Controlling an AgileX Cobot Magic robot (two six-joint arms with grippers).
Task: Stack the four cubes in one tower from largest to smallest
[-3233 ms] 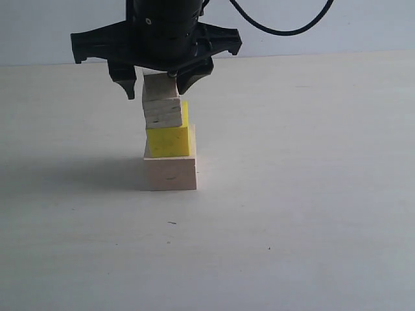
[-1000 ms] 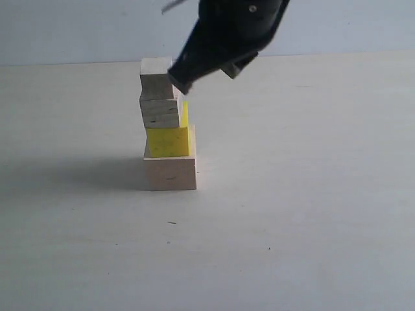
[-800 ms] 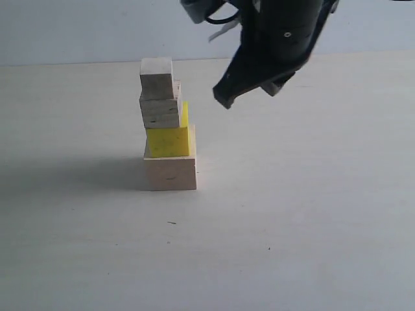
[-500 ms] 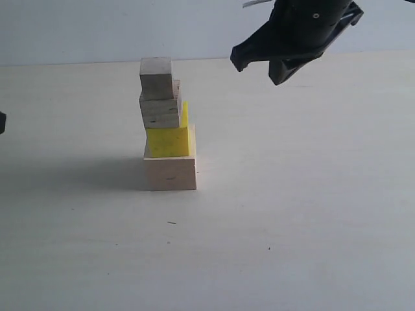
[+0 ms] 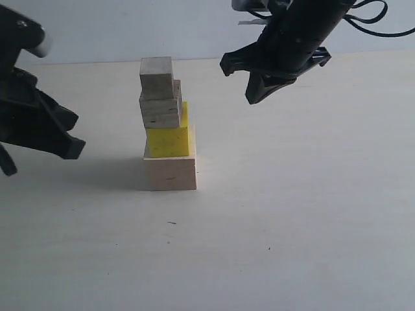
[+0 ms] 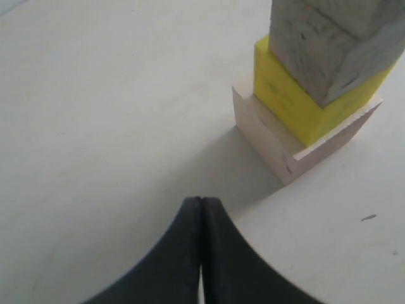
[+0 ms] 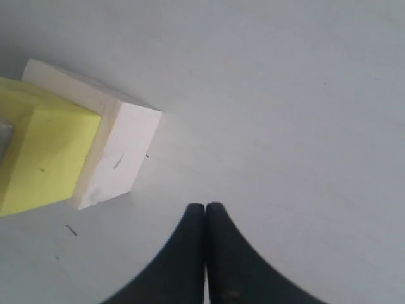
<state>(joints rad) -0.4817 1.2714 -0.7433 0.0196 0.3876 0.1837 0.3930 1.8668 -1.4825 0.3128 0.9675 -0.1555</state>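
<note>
The tower stands on the table in the exterior view: the large pale wood cube (image 5: 170, 173) at the bottom, the yellow cube (image 5: 168, 140) on it, then a small wood cube (image 5: 161, 111), and the smallest wood cube (image 5: 157, 76) on top, each slightly offset. No gripper touches it. My left gripper (image 5: 74, 148) hangs to the tower's left, shut and empty (image 6: 201, 201); its wrist view shows the large cube (image 6: 278, 149), the yellow cube (image 6: 288, 101) and a small cube (image 6: 329, 50). My right gripper (image 5: 253, 97) hovers up right of the tower, shut and empty (image 7: 205, 206).
The pale table (image 5: 292, 214) spreads all round the tower, with a few small dark specks (image 5: 172, 223) in front of it. A light wall runs behind the table's far edge. Black cables trail from the right arm at the top right.
The right gripper let go of the top cube, shut, and swung away down and to the right. The left gripper has come into view on the left. The tower has stayed still.
</note>
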